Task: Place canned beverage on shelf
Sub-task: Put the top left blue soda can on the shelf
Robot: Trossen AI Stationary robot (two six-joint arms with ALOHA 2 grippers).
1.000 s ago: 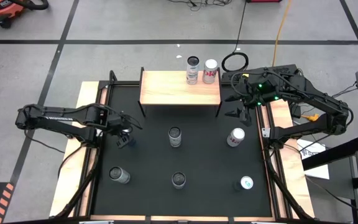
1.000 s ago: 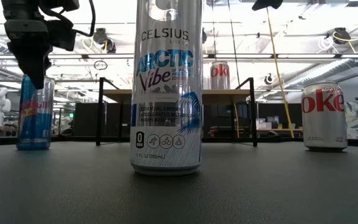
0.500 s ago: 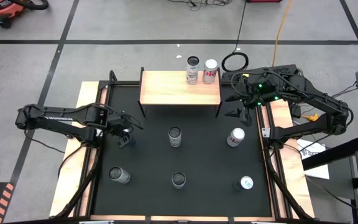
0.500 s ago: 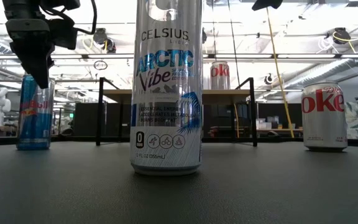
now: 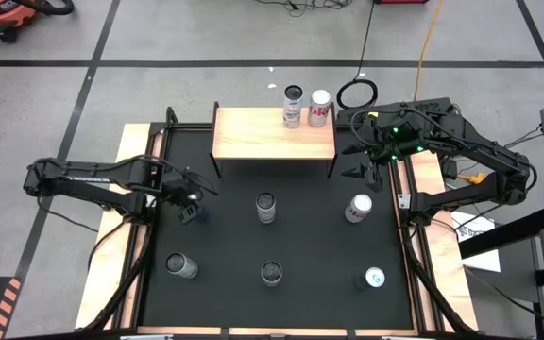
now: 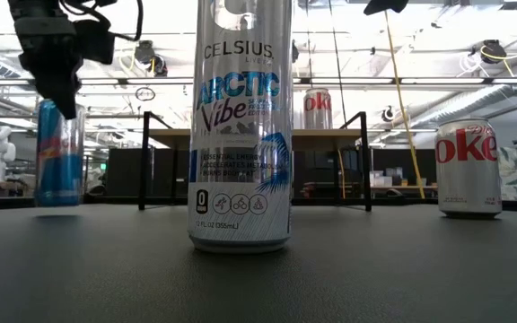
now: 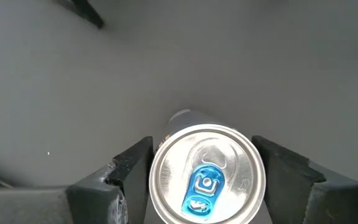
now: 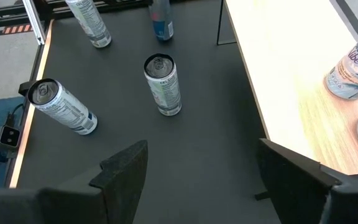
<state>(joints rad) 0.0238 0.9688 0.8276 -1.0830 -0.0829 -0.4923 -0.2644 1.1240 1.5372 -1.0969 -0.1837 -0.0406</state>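
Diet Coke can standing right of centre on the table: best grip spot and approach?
Take the Diet Coke can by its round side wall near the top, coming straight down. It stands upright, nothing touching it, so fingers fit either side. The right tool, open beside the shelf, looks nearest.

Ahead of the left gripper (image 5: 189,200) toward the shelf (image 5: 253,137), the black mat lies bare up to the shelf's near leg (image 5: 217,168) — an open lane. To its side, the slim can (image 5: 266,207) at mid-table stands well apart. On the shelf, the board's half nearer this gripper is free; two cans (image 5: 307,108) crowd the far corner. The right gripper (image 5: 360,159) hangs beside that end — not blocking it.
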